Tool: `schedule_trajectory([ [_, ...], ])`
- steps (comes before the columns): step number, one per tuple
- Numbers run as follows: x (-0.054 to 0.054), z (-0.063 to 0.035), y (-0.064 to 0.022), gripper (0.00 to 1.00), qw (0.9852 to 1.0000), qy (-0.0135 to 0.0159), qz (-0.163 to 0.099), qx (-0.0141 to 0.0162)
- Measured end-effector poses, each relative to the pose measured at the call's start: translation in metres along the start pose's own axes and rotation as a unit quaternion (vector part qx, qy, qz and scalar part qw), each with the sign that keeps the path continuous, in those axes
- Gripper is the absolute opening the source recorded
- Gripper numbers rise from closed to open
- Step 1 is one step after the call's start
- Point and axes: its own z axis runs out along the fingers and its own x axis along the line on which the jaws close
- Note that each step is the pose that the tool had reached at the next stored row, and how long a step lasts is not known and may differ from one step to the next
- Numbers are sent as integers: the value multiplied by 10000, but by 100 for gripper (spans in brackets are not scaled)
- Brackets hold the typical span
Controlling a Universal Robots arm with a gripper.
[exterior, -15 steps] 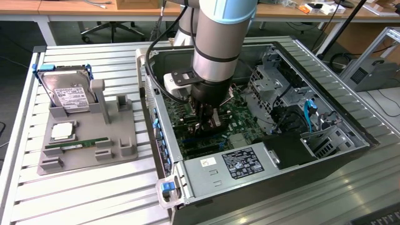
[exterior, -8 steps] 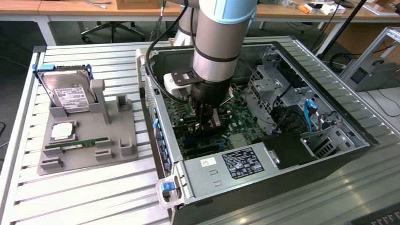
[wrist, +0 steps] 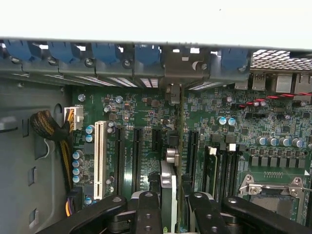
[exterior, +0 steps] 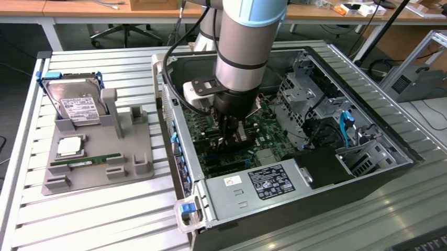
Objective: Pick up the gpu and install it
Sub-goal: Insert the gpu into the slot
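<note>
My gripper (exterior: 234,137) reaches down inside the open computer case (exterior: 391,151), just above the green motherboard (exterior: 269,130). In the wrist view the gpu (wrist: 170,180) stands edge-on between my black fingers (wrist: 148,209), a thin card with a silvery metal edge. My gripper (wrist: 171,207) is shut on it. The card runs along a black expansion slot, and its metal bracket (wrist: 183,68) sits at the case's rear wall among the blue latches (wrist: 105,51). I cannot tell whether its lower edge is seated in the slot.
A grey fixture (exterior: 133,141) at the exterior view's left holds a silver hard drive (exterior: 77,107), a square processor (exterior: 70,146) and a green memory stick (exterior: 85,161). The power supply (exterior: 258,185) and drive cages (exterior: 307,89) crowd the case. A white slot (wrist: 100,153) lies beside the card.
</note>
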Motion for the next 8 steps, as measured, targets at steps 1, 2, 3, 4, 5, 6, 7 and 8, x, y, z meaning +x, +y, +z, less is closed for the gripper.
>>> schedule_trajectory([
  [1, 0, 0, -3, 27, 10000, 0, 0, 0],
  [2, 0, -2, -5, 27, 10000, 0, 0, 1],
  [3, 0, -5, -5, 27, 10000, -1, 0, 1],
  [4, 0, -10, -7, 27, 10000, -3, 0, 2],
  [5, -1, -17, -8, 27, 10000, -5, 0, 4],
  [6, -1, -24, -8, 27, 10000, -6, 0, 5],
  [7, -1, -36, -8, 27, 10000, -3, 0, 2],
  [8, -1, -43, -9, 27, 10000, -1, -1, 2],
])
